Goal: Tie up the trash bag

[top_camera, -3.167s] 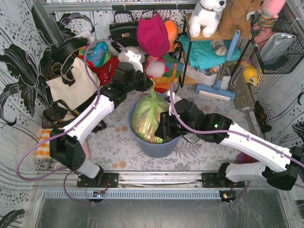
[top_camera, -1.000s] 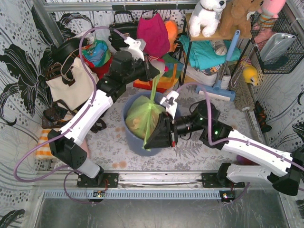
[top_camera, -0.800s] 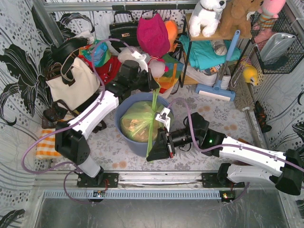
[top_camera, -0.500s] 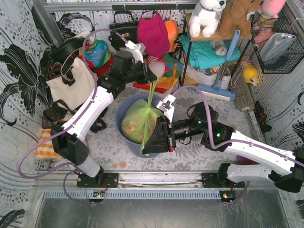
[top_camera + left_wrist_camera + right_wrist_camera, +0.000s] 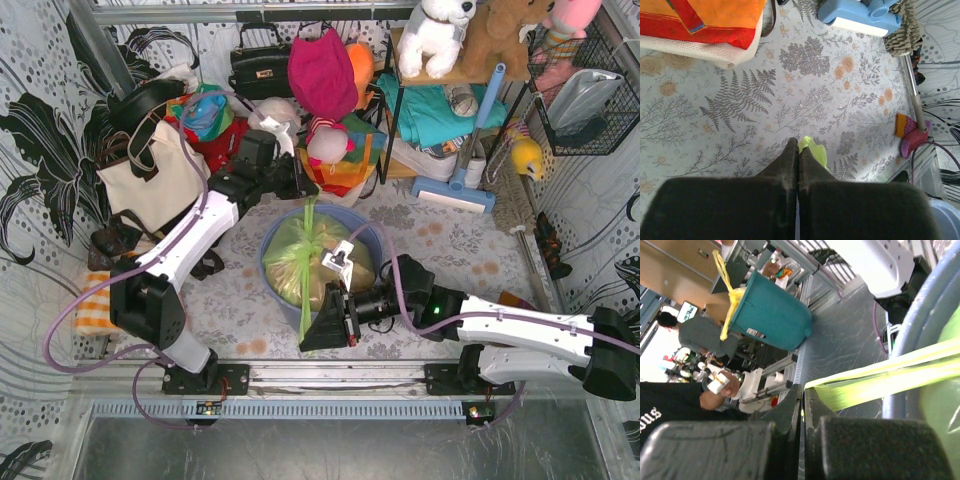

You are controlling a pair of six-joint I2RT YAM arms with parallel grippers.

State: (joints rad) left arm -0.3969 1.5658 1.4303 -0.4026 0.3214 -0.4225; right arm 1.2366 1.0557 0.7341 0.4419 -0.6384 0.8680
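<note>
Pinching trash bag [image 5: 318, 262] tails, L claw [image 5: 798, 150] far side, R claw [image 5: 802, 392] near side, bag between.

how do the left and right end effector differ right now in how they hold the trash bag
The left end effector sits past the far side of the blue bin; the right end effector sits at its near side, toward the arm bases. Only a short green tip pokes past the left one's fingers; a long band runs from the right one's across the bin rim. Both are shut on a strip of the trash bag.
</note>
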